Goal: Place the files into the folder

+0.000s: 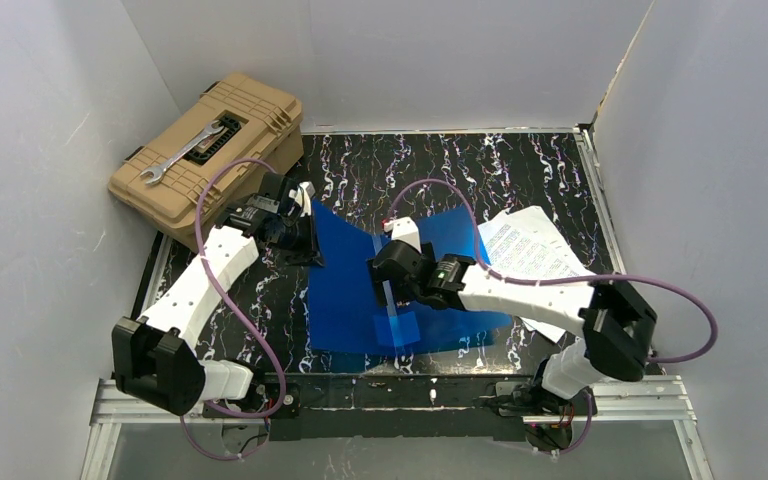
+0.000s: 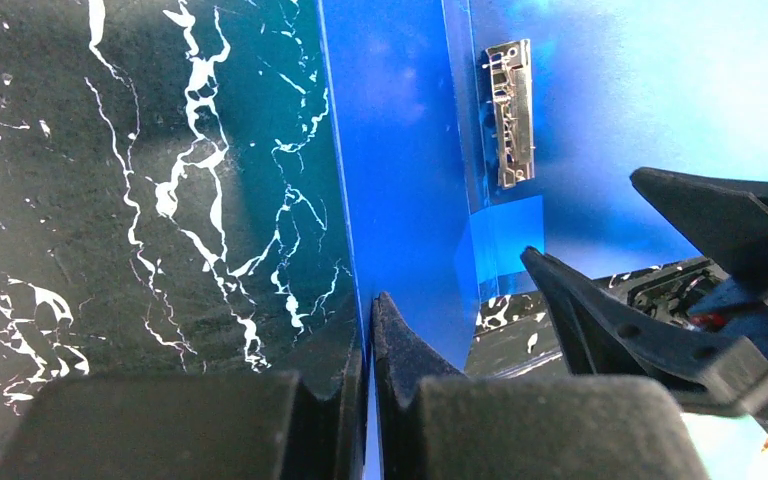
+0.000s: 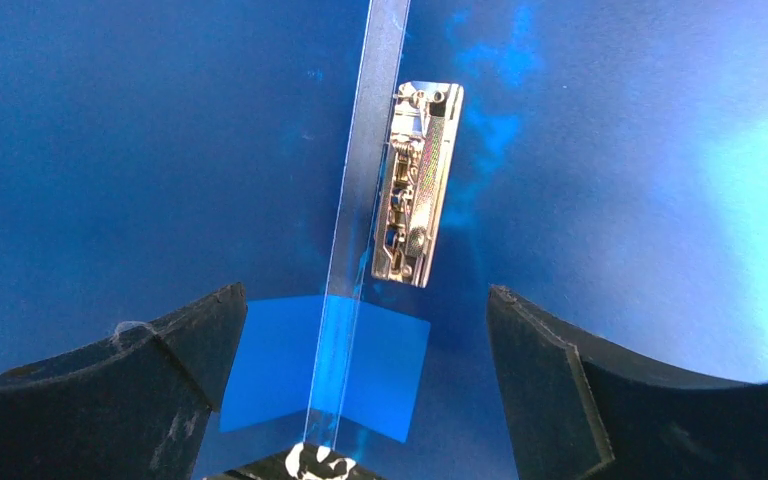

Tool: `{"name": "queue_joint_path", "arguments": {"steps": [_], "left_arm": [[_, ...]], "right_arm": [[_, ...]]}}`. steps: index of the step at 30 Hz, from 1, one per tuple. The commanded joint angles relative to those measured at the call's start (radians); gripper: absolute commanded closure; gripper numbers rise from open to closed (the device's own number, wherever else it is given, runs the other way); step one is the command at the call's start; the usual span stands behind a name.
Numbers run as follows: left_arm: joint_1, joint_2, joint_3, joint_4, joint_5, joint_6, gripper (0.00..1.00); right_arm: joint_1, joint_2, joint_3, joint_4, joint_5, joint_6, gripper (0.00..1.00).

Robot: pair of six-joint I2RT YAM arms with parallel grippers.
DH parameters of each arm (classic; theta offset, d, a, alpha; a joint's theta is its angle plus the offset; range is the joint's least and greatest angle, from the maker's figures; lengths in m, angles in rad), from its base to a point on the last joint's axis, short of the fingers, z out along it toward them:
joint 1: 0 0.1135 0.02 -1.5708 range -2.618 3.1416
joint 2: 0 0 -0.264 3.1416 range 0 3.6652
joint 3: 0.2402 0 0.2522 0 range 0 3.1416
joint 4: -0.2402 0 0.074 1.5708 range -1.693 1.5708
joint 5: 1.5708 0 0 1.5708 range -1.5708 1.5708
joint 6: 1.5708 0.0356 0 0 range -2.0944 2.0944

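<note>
The blue folder (image 1: 345, 290) lies open on the middle of the table. Its left cover stands lifted, and my left gripper (image 1: 305, 240) is shut on that cover's edge. In the left wrist view the left gripper (image 2: 368, 315) pinches the thin blue sheet of the folder (image 2: 400, 150). My right gripper (image 1: 388, 290) hangs open over the folder's spine, holding nothing. From the right wrist, the right gripper (image 3: 365, 300) straddles the clear spine strip above a metal clip (image 3: 415, 185) and a lighter blue square (image 3: 325, 370). The files (image 1: 525, 250) lie to the right, partly under the right arm.
A tan toolbox (image 1: 210, 150) with a wrench (image 1: 182, 152) on its lid stands at the back left, close behind the left arm. White walls enclose the black marbled table (image 1: 520, 170) on three sides.
</note>
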Motion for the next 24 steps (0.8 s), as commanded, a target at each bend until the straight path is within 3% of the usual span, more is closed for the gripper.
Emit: {"name": "queue_joint_path", "arguments": {"steps": [1, 20, 24], "left_arm": [[-0.005, -0.037, -0.034, -0.033, -0.03, 0.021, 1.0], [-0.005, -0.04, -0.097, 0.004, -0.095, 0.039, 1.0], [-0.004, -0.042, -0.106, 0.002, -0.136, 0.037, 0.83]], "right_arm": [[-0.018, 0.057, -0.003, 0.095, -0.036, 0.015, 0.01], [-0.046, 0.26, -0.08, 0.207, -0.116, 0.036, 0.01], [-0.045, 0.292, -0.106, 0.192, -0.105, 0.042, 0.01]]}}
